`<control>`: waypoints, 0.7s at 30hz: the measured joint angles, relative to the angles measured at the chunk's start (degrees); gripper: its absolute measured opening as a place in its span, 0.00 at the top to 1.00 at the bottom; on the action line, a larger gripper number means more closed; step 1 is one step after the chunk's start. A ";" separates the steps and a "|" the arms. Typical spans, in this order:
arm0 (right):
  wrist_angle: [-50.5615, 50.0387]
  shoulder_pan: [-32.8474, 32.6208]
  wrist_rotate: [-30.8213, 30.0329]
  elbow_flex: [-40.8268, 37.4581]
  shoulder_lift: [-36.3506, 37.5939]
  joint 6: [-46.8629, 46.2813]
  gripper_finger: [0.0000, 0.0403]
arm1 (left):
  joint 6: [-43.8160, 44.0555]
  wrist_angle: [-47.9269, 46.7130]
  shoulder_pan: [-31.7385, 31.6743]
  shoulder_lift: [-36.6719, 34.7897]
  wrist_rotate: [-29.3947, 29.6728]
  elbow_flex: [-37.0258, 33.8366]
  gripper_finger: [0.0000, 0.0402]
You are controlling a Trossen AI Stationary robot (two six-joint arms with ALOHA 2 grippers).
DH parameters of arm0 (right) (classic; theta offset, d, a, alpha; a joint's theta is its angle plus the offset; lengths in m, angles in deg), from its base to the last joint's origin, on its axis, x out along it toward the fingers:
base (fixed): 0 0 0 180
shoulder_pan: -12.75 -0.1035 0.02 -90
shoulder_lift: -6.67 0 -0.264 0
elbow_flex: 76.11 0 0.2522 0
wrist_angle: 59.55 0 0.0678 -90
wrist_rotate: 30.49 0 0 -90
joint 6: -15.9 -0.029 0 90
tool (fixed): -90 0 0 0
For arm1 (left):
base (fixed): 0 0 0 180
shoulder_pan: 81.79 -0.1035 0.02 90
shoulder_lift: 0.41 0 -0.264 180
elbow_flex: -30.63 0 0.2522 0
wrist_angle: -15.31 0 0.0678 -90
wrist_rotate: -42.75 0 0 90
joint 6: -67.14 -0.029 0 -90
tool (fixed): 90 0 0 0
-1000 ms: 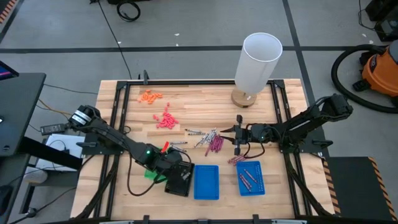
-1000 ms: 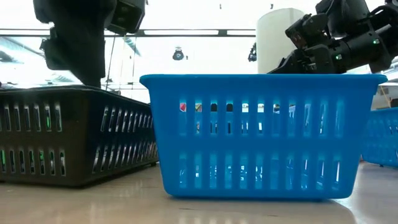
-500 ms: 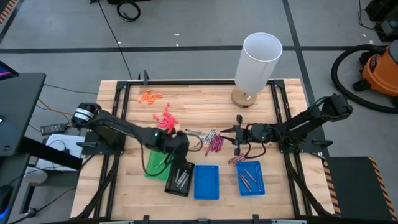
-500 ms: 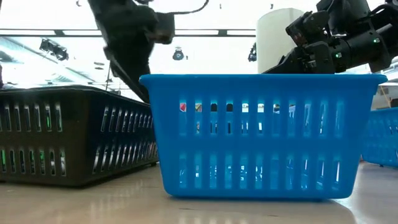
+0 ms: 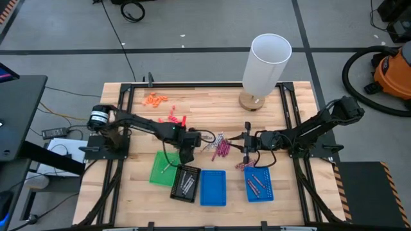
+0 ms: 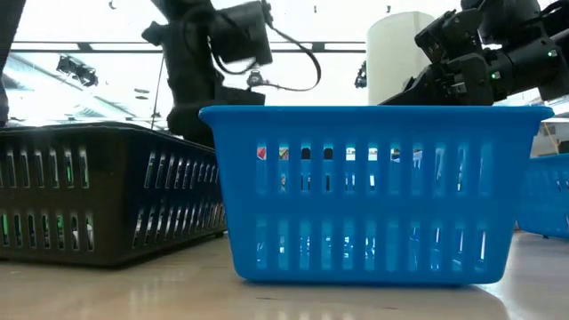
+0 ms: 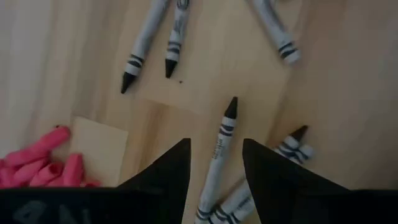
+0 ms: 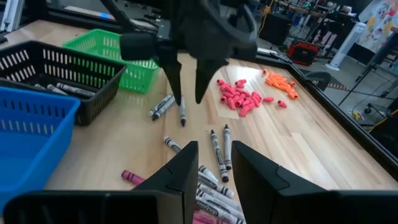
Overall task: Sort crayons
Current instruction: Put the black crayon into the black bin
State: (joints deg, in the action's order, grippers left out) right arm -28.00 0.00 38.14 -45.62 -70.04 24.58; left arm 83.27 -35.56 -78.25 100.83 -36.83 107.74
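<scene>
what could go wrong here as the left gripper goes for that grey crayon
1. The left gripper hangs open over one grey crayon, but more grey crayons lie close beside it; closing could catch two or knock them away.
2. The pink pieces lie near that spot and might get nudged.
3. The right gripper hovers open by the maroon crayons, close to the left arm, so the arms could bump.

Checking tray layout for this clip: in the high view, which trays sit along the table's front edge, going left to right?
green tray → black tray with grey crayons inside → empty blue tray → blue tray holding maroon crayons.
</scene>
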 joint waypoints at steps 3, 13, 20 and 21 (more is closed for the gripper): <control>-0.09 -0.73 -0.02 0.00 0.00 -0.18 0.74 | -3.25 0.10 -0.28 1.55 -0.18 0.00 0.61; -0.04 -2.14 -3.10 0.00 0.00 0.32 0.74 | -5.32 -0.23 -1.08 2.30 -0.60 0.00 0.61; -0.23 -2.16 -3.08 0.00 0.00 0.30 0.74 | -7.79 0.62 -2.52 4.43 -3.44 0.14 0.61; -0.29 -2.17 -3.08 0.00 0.00 0.28 0.74 | -8.37 0.69 -2.47 4.84 -3.34 0.23 0.61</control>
State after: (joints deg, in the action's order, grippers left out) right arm -28.29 -2.17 35.07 -45.62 -70.04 24.85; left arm 74.91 -34.87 -80.71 105.67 -40.18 107.98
